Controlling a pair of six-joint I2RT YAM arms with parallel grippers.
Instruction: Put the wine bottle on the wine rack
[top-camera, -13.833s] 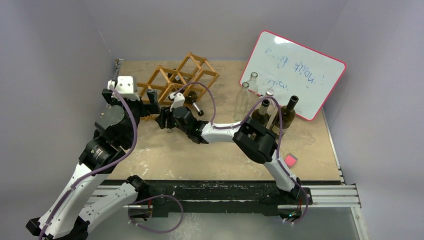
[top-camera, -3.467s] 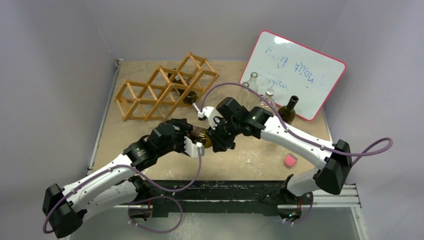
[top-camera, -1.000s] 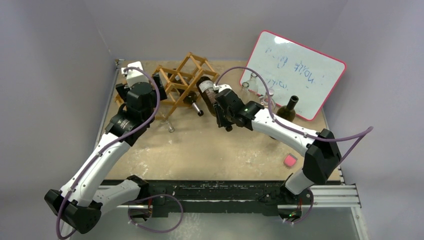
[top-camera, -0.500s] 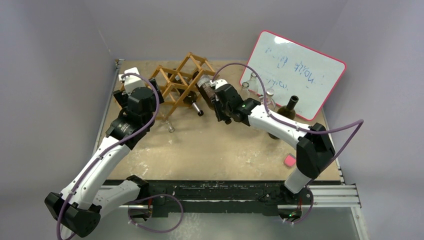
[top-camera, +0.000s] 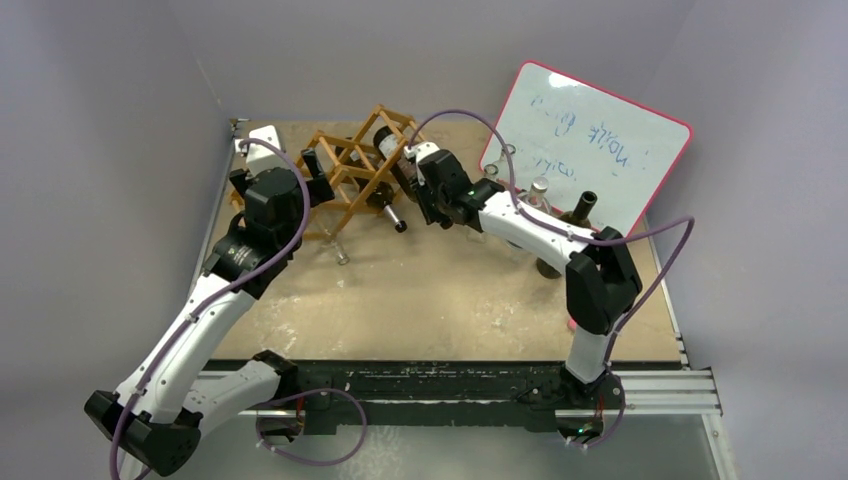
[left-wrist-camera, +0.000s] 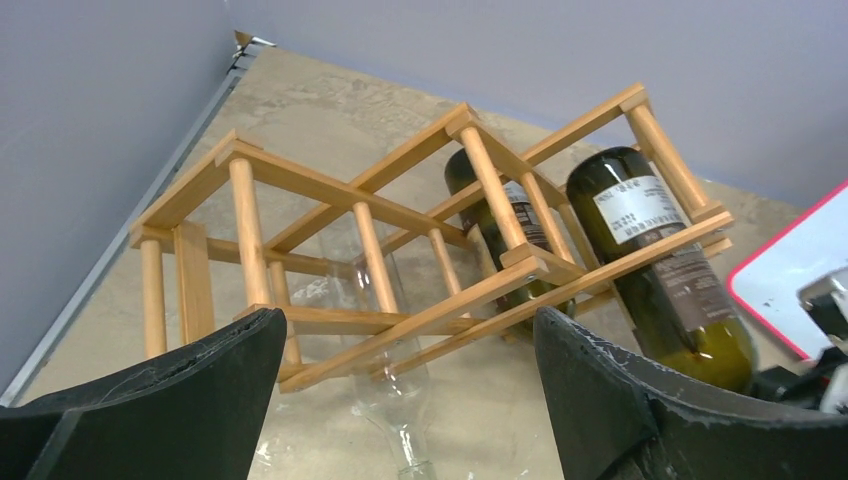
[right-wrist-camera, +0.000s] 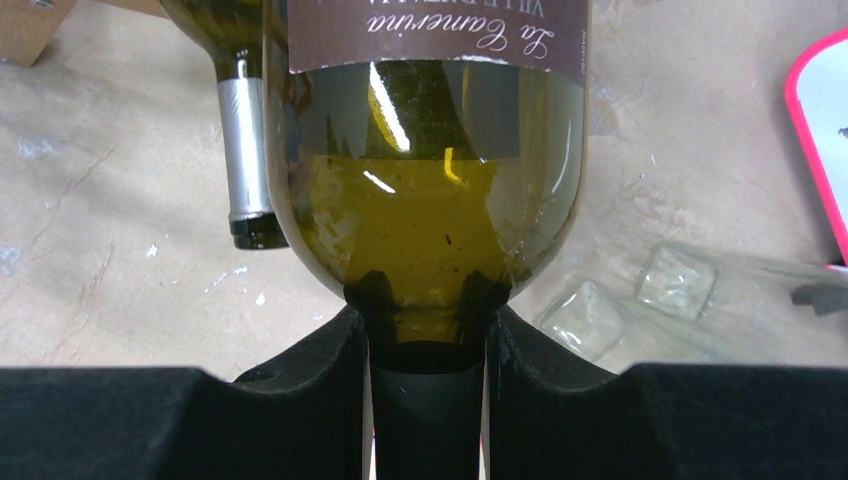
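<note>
The wine rack (top-camera: 345, 160) is a light wooden lattice at the back left; it also shows in the left wrist view (left-wrist-camera: 400, 230). My right gripper (top-camera: 422, 188) is shut on the neck of a green labelled wine bottle (top-camera: 392, 152), whose base end lies in the rack's right-end cell. In the right wrist view the fingers (right-wrist-camera: 330, 370) clamp the neck of that bottle (right-wrist-camera: 425, 200), with the right gripper (right-wrist-camera: 428, 325) closed round it. The left wrist view shows the bottle (left-wrist-camera: 660, 250) resting on the slats. My left gripper (top-camera: 300, 175) is open and empty beside the rack's left part (left-wrist-camera: 408, 335).
A dark bottle (left-wrist-camera: 500, 215) and a clear bottle (left-wrist-camera: 385, 330) lie in the rack, necks toward the near side (top-camera: 395, 218). Clear bottles (top-camera: 490, 178) and a dark upright bottle (top-camera: 578, 218) stand before the whiteboard (top-camera: 590, 140). The back wall runs close behind the rack.
My right gripper has carried the green bottle up and left, from beside the rack into its right-end cell. My left arm has shifted slightly and stays open by the rack.
</note>
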